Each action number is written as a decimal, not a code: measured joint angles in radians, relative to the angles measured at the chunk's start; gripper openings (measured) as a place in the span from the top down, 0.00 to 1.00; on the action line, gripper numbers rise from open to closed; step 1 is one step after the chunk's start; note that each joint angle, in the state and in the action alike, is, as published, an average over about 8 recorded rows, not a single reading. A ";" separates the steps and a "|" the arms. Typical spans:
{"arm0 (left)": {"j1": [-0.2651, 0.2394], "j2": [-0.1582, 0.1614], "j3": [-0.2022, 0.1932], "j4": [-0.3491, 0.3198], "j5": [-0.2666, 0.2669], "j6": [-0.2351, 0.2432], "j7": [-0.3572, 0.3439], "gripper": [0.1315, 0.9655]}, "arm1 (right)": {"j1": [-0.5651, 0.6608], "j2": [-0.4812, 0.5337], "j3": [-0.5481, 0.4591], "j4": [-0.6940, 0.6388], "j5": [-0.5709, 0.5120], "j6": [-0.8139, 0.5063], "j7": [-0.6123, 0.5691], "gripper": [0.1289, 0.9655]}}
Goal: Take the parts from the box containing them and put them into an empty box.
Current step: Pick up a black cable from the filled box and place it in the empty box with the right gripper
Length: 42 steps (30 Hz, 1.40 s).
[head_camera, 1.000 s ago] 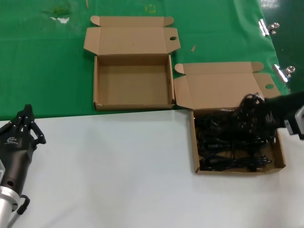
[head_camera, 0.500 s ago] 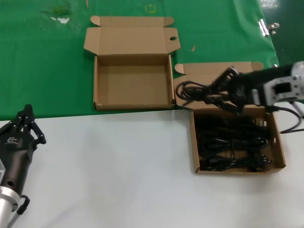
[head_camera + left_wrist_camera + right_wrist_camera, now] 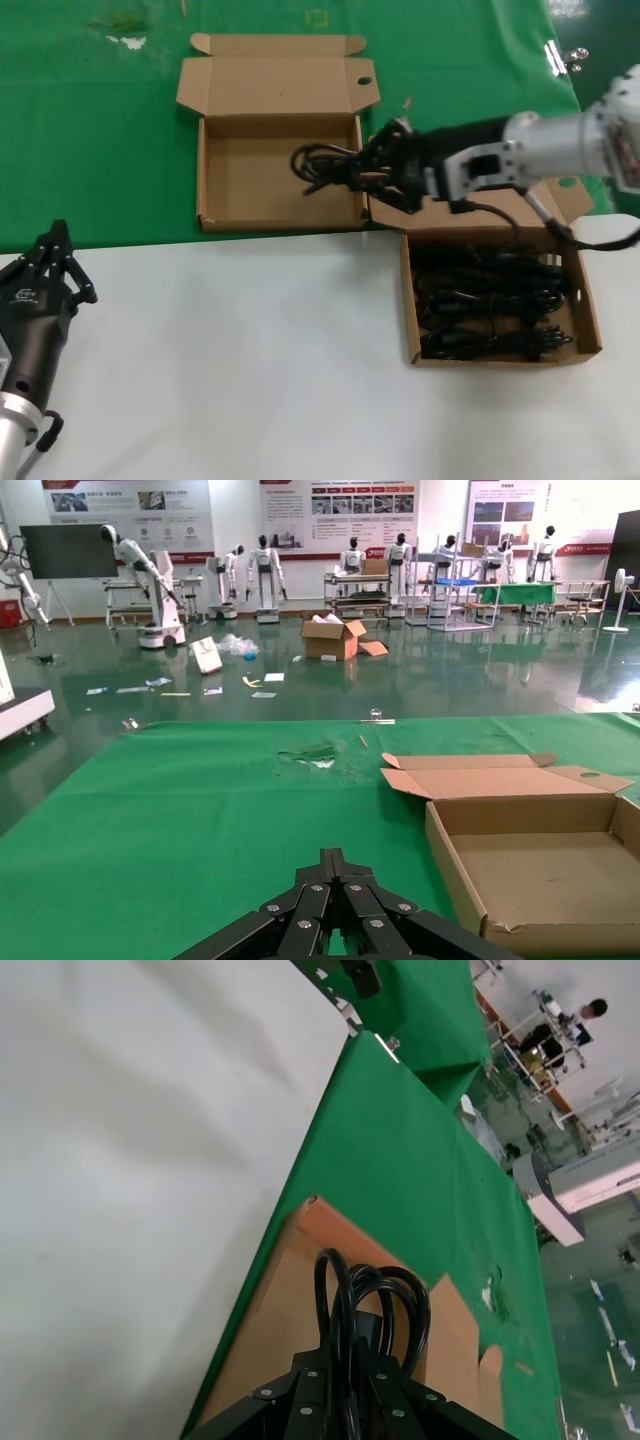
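From overhead, the right end effector (image 3: 385, 165) grips a coiled cable (image 3: 325, 163) over the empty box (image 3: 205, 170)'s right side; more cables (image 3: 490, 300) fill the other box (image 3: 590, 315). The left end effector (image 3: 50, 262) is held closed above the worktop (image 3: 250, 350). Right wrist: fingers (image 3: 305, 1385) pinch the loops (image 3: 375, 1305).

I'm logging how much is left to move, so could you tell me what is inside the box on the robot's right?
The box on the right holds black coiled cables lying across its floor. How many there are cannot be told; they overlap and cover most of the bottom.
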 joint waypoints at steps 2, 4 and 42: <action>0.000 0.000 0.000 0.000 0.000 0.000 0.000 0.99 | 0.029 -0.036 0.005 -0.072 0.002 0.017 -0.046 0.95; 0.000 0.000 0.000 0.000 0.000 0.000 0.000 0.99 | 0.059 -0.073 0.012 -0.146 0.005 0.036 -0.095 0.95; 0.000 0.000 0.000 0.000 0.000 0.000 0.000 0.99 | 0.069 -0.321 -0.159 -0.377 0.235 0.420 -0.356 0.93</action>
